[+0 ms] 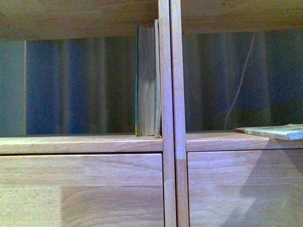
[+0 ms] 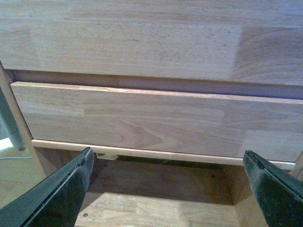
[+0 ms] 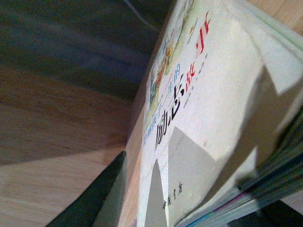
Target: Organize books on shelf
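Note:
The thick teal book (image 1: pixel 146 80) stands upright in the left compartment of the wooden shelf (image 1: pixel 80 144), against the central double upright (image 1: pixel 169 94). The thin white-and-blue paperback (image 1: pixel 277 131) lies nearly flat at the far right, just above the right compartment's board. In the right wrist view my right gripper (image 3: pixel 189 189) is open around this paperback (image 3: pixel 208 94). One dark finger (image 3: pixel 94 198) shows beside its spine; the other is mostly hidden. My left gripper (image 2: pixel 168 158) is open and empty, facing a drawer front (image 2: pixel 151 123). Neither gripper shows in the front view.
Plain drawer fronts (image 1: pixel 80 189) sit below the shelf board. A white cable (image 1: pixel 241 80) hangs behind the right compartment, against a dark blue-grey backing. Under the drawer in the left wrist view lies an open wooden compartment floor (image 2: pixel 161 208).

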`<move>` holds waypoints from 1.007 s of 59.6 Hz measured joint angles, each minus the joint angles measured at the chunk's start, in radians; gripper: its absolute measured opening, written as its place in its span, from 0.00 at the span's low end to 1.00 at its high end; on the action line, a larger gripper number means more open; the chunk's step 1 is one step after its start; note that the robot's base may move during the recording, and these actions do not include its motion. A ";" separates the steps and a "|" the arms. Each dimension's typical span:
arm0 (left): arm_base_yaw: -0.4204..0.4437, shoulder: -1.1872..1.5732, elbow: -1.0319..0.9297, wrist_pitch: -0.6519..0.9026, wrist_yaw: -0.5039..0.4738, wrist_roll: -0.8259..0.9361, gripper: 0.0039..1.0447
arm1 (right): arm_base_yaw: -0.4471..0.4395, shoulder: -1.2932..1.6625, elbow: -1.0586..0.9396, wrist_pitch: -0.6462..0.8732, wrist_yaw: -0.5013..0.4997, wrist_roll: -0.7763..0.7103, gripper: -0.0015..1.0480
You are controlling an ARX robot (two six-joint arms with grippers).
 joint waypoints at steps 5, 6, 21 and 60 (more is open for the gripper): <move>0.000 0.000 0.000 0.000 0.000 0.000 0.93 | -0.001 0.000 0.000 0.003 -0.003 0.000 0.25; 0.000 0.000 0.000 0.000 0.000 0.000 0.93 | -0.003 0.000 0.000 0.006 -0.005 0.000 0.22; 0.000 0.000 0.000 0.000 0.000 0.000 0.93 | -0.032 -0.036 -0.026 0.053 -0.047 0.002 0.07; 0.388 1.027 0.630 0.554 0.843 -0.329 0.93 | -0.145 -0.405 -0.054 0.241 -0.397 -0.091 0.07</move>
